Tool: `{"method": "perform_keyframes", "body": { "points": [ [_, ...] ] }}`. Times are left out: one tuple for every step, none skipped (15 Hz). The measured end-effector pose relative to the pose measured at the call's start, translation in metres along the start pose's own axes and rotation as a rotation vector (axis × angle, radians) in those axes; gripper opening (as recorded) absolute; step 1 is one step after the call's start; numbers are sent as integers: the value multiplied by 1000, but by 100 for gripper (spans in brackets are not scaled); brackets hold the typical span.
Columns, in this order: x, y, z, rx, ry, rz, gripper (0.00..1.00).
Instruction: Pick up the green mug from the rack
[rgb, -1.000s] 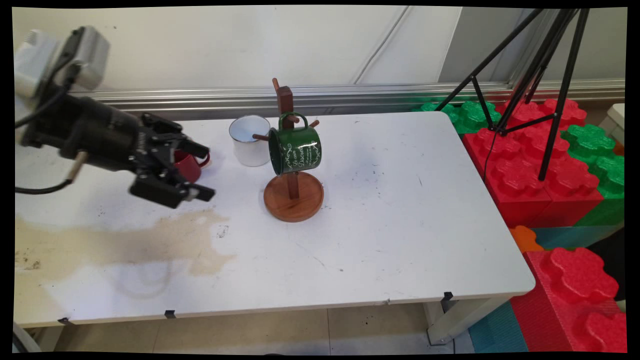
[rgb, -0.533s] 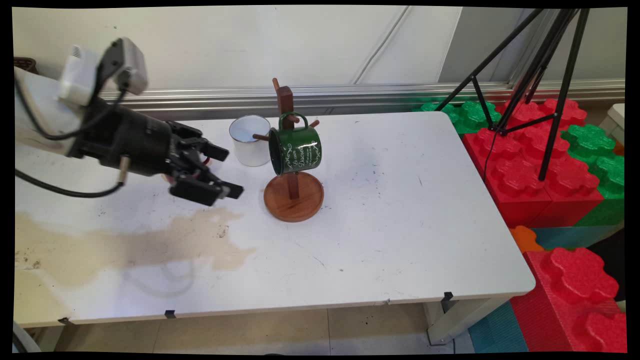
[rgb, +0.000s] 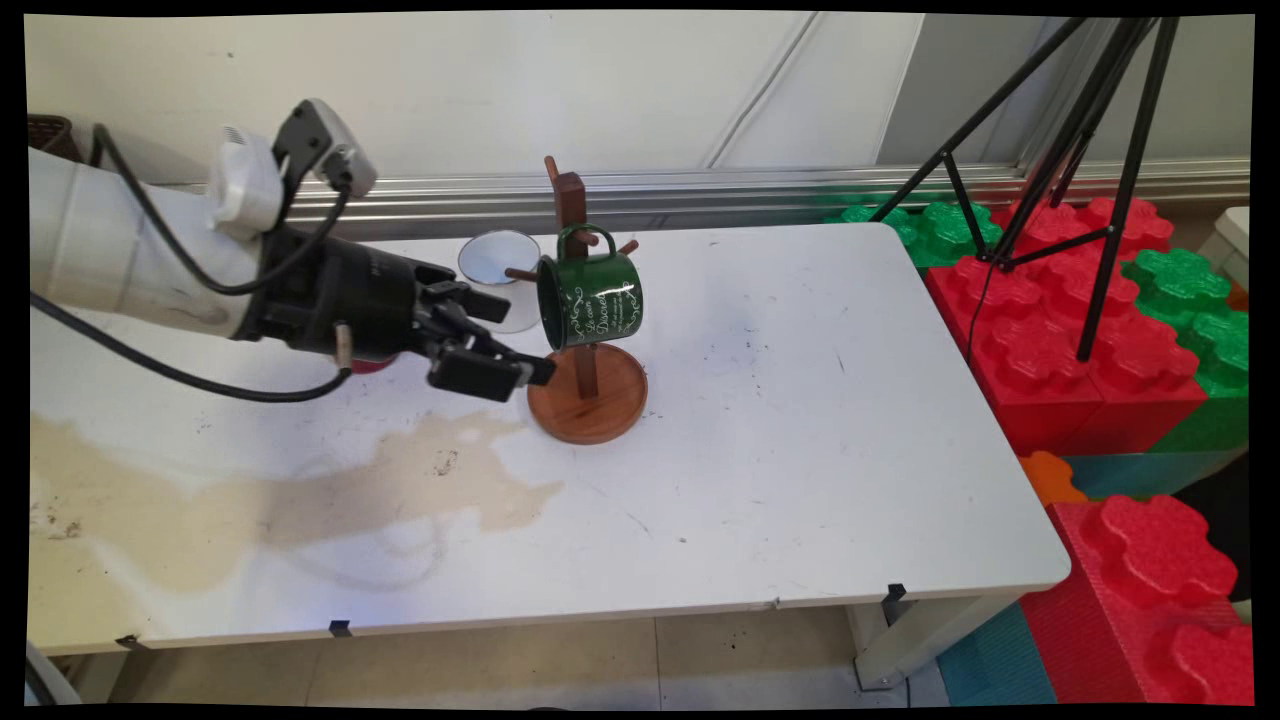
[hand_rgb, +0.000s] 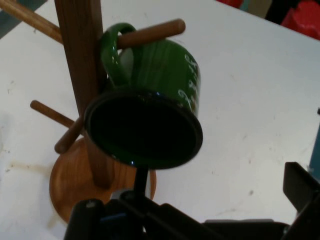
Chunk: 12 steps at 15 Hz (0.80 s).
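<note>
End effector wide open, empty, just beside green mug on wooden rack

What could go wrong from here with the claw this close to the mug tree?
The open claw is right beside the green mug, which hangs by its handle on one peg; a bump could knock it off. The wooden mug tree could tip. The white cup sits just behind the claw.
</note>
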<state>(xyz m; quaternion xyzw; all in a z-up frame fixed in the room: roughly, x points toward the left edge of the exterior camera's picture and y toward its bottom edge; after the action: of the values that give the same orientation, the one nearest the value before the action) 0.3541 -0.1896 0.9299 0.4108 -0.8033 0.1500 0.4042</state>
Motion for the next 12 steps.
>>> {"method": "perform_keyframes", "body": {
  "points": [
    [0, 1, 3, 4, 8, -9, 100],
    [1, 2, 8, 7, 20, -19, 100],
    [1, 3, 11, 8, 28, -25, 100],
    [1, 4, 14, 8, 35, -30, 100],
    [2, 5, 19, 7, 45, -36, 100],
    [3, 5, 22, 7, 52, -40, 100],
    [4, 6, 25, 6, 60, -44, 100],
    [5, 6, 30, 5, 69, -48, 100],
    [6, 7, 34, 5, 75, -51, 100],
    [6, 7, 37, 5, 80, -53, 100],
    [7, 7, 42, 5, 85, -58, 100],
    [7, 7, 46, 6, 87, -62, 100]
  ]
}}
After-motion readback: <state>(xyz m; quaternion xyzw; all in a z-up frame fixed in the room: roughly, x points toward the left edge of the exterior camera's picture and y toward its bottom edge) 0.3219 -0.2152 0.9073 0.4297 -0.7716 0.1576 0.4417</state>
